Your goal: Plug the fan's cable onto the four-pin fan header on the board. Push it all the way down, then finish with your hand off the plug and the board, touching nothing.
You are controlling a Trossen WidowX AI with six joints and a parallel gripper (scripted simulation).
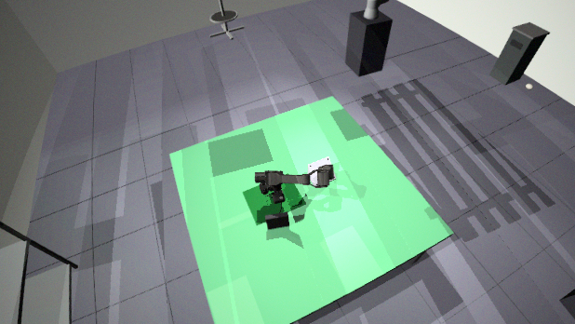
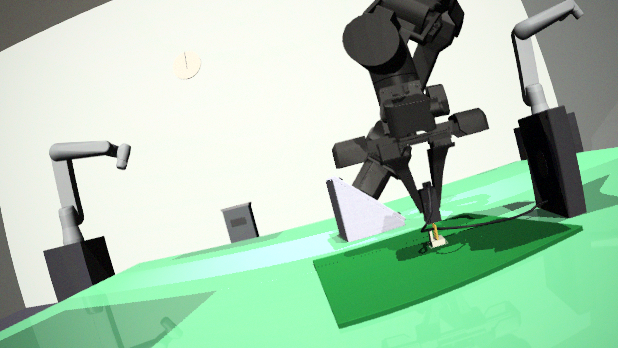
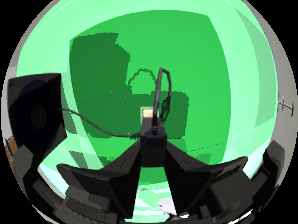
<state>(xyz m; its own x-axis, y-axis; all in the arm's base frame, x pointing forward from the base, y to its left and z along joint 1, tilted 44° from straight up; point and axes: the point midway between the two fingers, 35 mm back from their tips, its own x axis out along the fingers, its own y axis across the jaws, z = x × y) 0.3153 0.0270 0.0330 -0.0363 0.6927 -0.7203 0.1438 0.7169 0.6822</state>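
The gripper (image 2: 431,214) (image 3: 153,153) is shut on the fan cable's black plug (image 2: 426,194) (image 3: 153,141), which stands roughly upright between the fingertips. The cream four-pin fan header (image 2: 437,243) (image 3: 147,112) is on the dark green board (image 1: 251,199) (image 2: 360,292) (image 3: 200,55). In the exterior view the plug's lower end is just above the header, and the header's tan upright part shows. In the wrist view the header shows just beyond the plug, partly covered by it. The black fan (image 1: 277,221) (image 2: 557,165) (image 3: 35,107) stands beside the board. Its cable (image 2: 492,224) (image 3: 95,125) runs to the plug.
A white wedge-shaped piece (image 1: 318,165) (image 2: 362,217) stands on the light green table (image 1: 372,251) (image 2: 165,277), by the arm's base. The cable loops up beside the plug in the wrist view. Pedestals with grey arms stand in the background.
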